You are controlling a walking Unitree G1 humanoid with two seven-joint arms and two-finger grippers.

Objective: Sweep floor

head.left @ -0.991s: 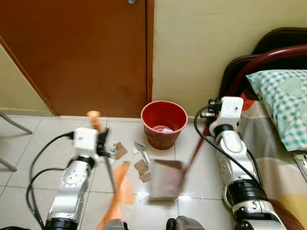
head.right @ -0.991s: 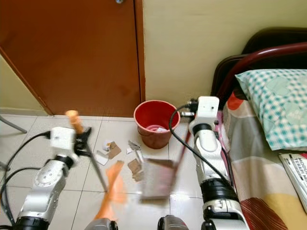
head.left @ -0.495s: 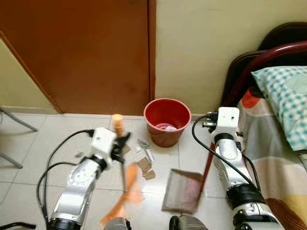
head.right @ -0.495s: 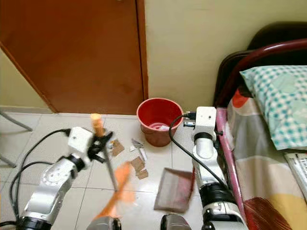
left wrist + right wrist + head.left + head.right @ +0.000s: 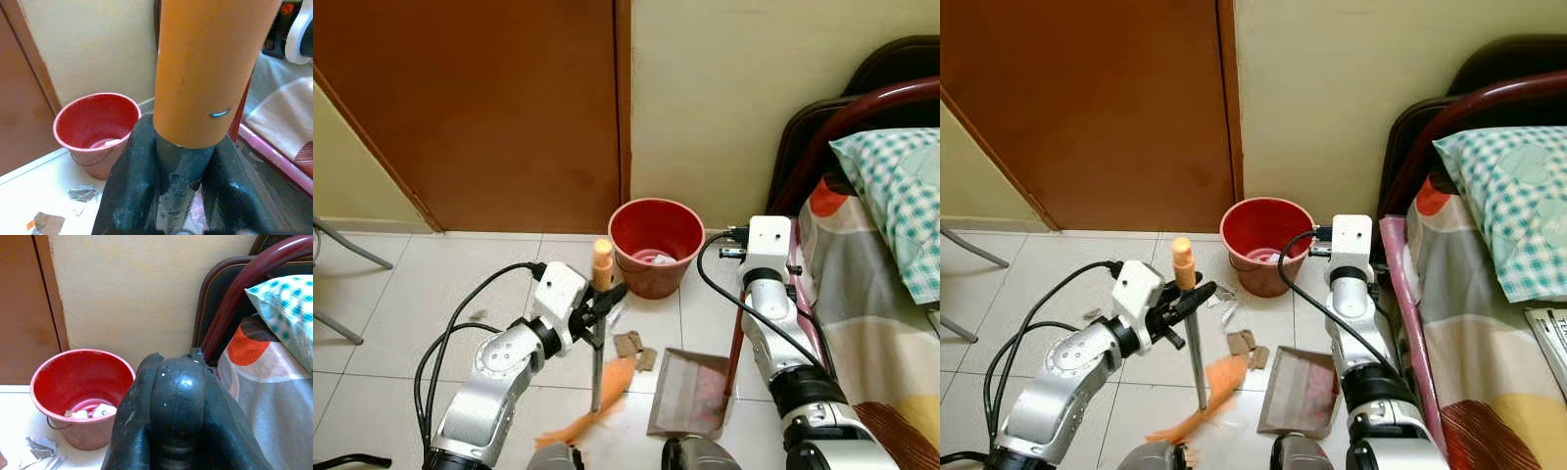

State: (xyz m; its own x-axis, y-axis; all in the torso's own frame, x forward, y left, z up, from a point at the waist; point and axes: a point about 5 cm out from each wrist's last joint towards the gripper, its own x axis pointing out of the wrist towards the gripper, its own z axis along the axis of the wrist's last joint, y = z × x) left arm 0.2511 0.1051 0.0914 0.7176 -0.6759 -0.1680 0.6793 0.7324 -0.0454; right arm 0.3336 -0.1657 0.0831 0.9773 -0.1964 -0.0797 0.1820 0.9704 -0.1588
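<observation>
My left gripper [image 5: 599, 315] pinches the broom [image 5: 597, 364], a light, stiff shaft held high; my right gripper [image 5: 172, 431] clamps the dustpan [image 5: 689, 395] handle. Scraps [image 5: 634, 344] lie near the red bucket [image 5: 656, 227].

Evenly and softly lit indoors, with no hard shadows. Pale glare off the glossy floor tiles [image 5: 372, 294] near the red bucket [image 5: 656, 245]. Motion blur on the orange broom bristles [image 5: 592, 416]; rest of the head views reasonably sharp. Out of focus at close range in the wrist views: orange broom handle [image 5: 210, 68] and dark dustpan handle [image 5: 178, 416]. Background there slightly soft.
</observation>
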